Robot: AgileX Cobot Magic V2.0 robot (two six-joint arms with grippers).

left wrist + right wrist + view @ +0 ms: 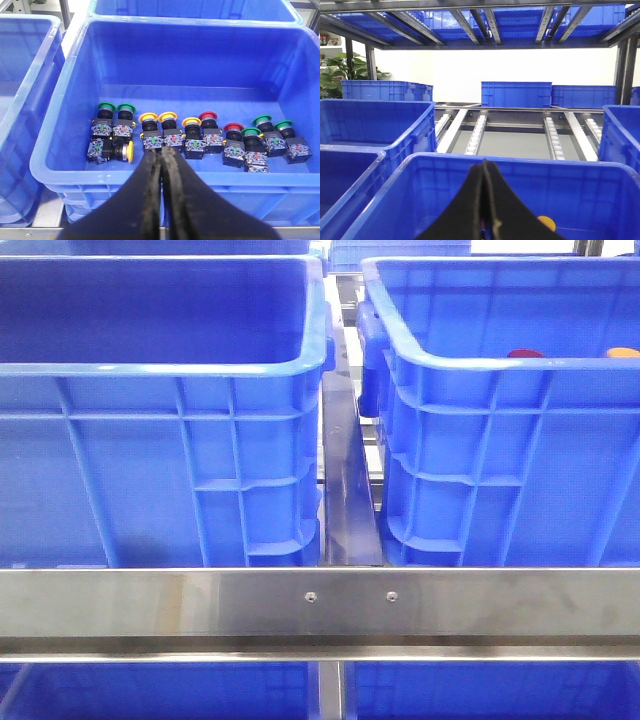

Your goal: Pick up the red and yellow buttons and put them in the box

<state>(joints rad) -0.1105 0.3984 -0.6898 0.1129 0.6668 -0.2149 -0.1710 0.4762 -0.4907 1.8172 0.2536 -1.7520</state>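
Overhead, closed left end effector [161, 159].

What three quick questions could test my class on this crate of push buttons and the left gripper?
1. True or false: the left gripper has its fingers apart.
2. How many red-capped buttons lie in the crate seen from the left wrist?
3. Which cap colour is most numerous there? A green caps; B red caps; C yellow caps.
Key: 1 false; 2 two; 3 A.
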